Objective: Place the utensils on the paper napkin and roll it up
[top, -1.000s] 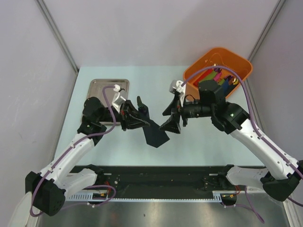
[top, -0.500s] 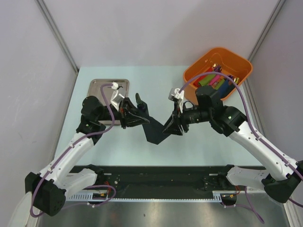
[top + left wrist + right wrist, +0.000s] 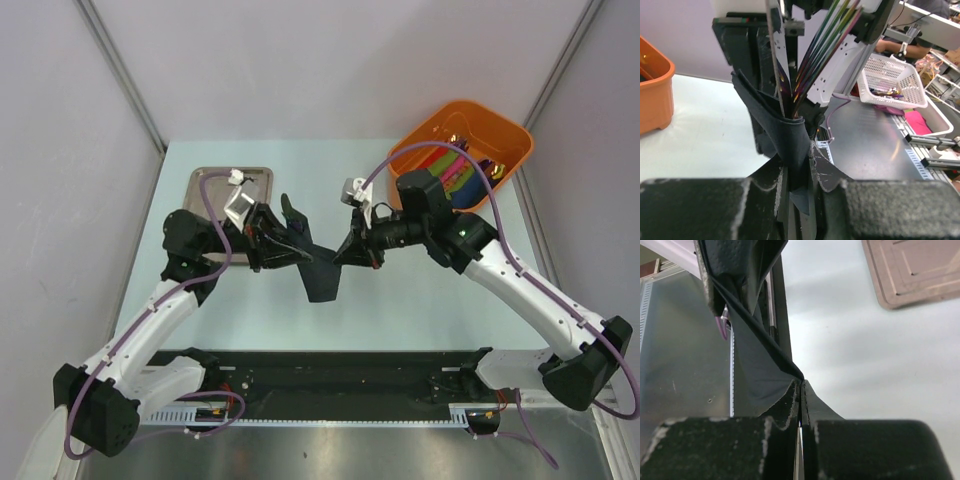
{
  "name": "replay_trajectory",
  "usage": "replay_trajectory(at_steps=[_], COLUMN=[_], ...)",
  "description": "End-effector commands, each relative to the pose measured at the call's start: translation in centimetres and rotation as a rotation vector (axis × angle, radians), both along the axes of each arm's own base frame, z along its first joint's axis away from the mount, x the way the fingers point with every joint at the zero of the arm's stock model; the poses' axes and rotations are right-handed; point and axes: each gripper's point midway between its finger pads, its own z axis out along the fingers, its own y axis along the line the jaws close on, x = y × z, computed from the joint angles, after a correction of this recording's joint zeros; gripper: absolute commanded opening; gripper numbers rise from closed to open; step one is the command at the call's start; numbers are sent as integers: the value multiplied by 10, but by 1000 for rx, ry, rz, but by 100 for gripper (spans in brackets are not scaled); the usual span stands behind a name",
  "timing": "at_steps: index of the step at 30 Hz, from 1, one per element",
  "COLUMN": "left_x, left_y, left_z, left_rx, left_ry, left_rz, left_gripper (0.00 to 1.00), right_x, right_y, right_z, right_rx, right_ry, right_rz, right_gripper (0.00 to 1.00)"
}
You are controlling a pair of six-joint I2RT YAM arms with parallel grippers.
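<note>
Findings: my left gripper [image 3: 796, 186] was clamped on the napkin [image 3: 782, 130], which was folded around the utensils [image 3: 816, 55] and held off the table [image 3: 430, 310] at mid-workspace. My right gripper [image 3: 801, 396] was closed tight on a loose napkin edge.

Judgement: the paper is thin, limp and tears readily, so grip it at the edges and pull gently. The utensils are stiff, smooth metal and may slide out of the wrap.

The table was flat and pale, with the tray [image 3: 258, 178] at left rear, the bin [image 3: 510, 130] at right rear, and walls close around.
</note>
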Motion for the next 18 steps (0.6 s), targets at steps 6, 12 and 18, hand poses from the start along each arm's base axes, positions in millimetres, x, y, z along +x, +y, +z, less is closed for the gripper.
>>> replay_trajectory(at_steps=[6, 12, 18], left_x=[-26, -29, -24], left_y=[1, -2, -3], left_z=[45, 41, 41], left_rx=[-112, -108, -125], left_ry=[-85, -55, -15], left_rz=[-62, -79, -46], left_gripper=[0, 0, 0], right_x=[24, 20, 47], right_y=[24, 35, 18], right_z=[-2, 0, 3], right_rx=[18, 28, 23], right_ry=[-85, -77, -42], right_rz=[13, 32, -74], right_gripper=[0, 0, 22])
